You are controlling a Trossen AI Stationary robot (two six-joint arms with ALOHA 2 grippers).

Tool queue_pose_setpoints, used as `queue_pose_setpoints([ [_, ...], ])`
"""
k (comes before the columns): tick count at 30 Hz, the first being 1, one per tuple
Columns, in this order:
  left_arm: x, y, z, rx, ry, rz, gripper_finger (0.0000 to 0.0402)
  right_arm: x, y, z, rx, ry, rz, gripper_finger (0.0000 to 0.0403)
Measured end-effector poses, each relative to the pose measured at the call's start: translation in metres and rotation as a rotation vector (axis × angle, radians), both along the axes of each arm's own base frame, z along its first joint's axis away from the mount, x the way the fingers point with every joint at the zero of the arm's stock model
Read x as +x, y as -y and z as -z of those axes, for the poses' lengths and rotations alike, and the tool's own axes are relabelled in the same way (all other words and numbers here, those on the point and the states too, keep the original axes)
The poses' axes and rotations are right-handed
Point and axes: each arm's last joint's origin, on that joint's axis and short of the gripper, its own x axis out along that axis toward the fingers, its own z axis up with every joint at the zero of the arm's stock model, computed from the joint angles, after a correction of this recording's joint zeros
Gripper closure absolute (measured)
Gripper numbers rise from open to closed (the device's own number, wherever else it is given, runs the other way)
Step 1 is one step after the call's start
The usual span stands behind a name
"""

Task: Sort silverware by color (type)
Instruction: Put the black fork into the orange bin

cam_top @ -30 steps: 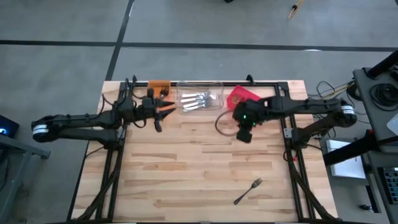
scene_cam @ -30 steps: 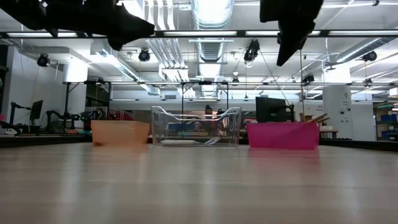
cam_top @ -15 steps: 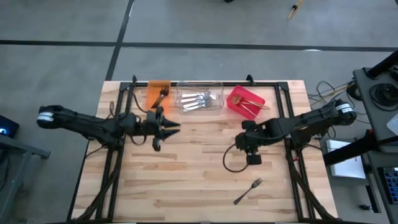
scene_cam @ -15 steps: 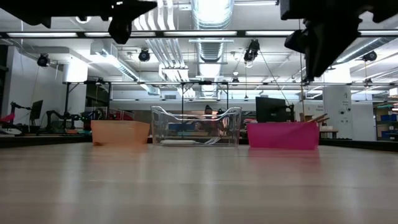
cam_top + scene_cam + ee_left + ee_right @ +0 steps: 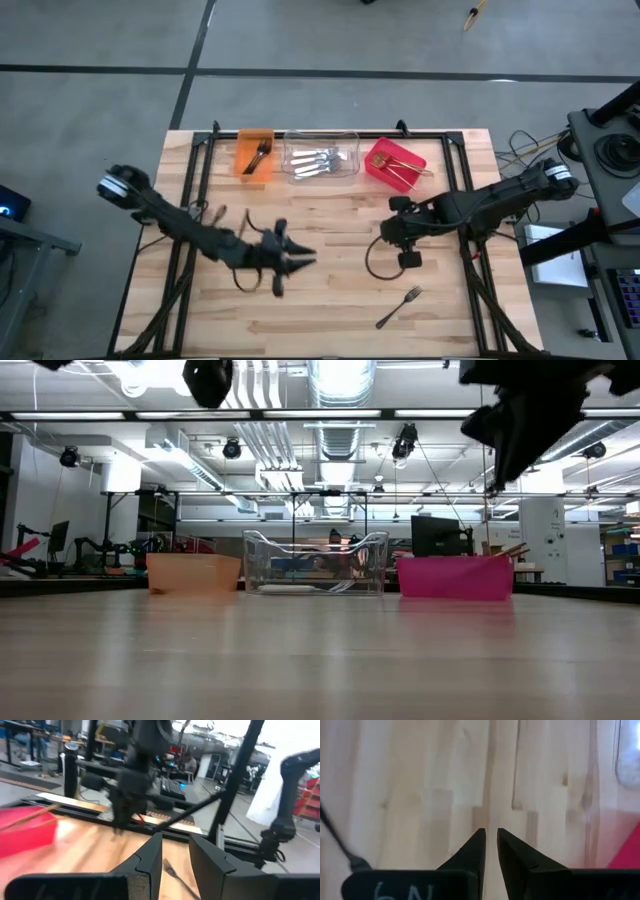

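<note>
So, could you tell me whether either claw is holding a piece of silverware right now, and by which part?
Nothing is held. The left claw and right claw both show an empty gap between their fingers; the one loose fork lies untouched on the table.

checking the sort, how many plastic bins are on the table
3, in a row along the wooden table's far edge: orange plastic bin nearest the left arm, clear plastic bin in the middle, red plastic bin nearest the right arm.

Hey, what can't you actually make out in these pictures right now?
- Orange bin: the low view's opaque wall hides its contents.
- Loose fork: absent from the low view; too small in the high view to tell its finish.
- Left hand: cut off by the low view's top edge.
- Red bin: blurred in the left wrist view.
</note>
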Motion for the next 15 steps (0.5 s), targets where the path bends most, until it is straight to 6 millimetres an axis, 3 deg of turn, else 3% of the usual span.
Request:
queue_pose_setpoints([
  [7,0.047,0.050,0.009,0.029,-0.077,-0.036,0.0323,-0.017,-0.014,-0.034,0.073,0.239,-0.073,0.0365],
  [15,0.111,0.090,0.027,0.082,-0.240,-0.082,0.0323,-0.056,-0.019,-0.070,0.184,0.427,-0.118,0.0365],
])
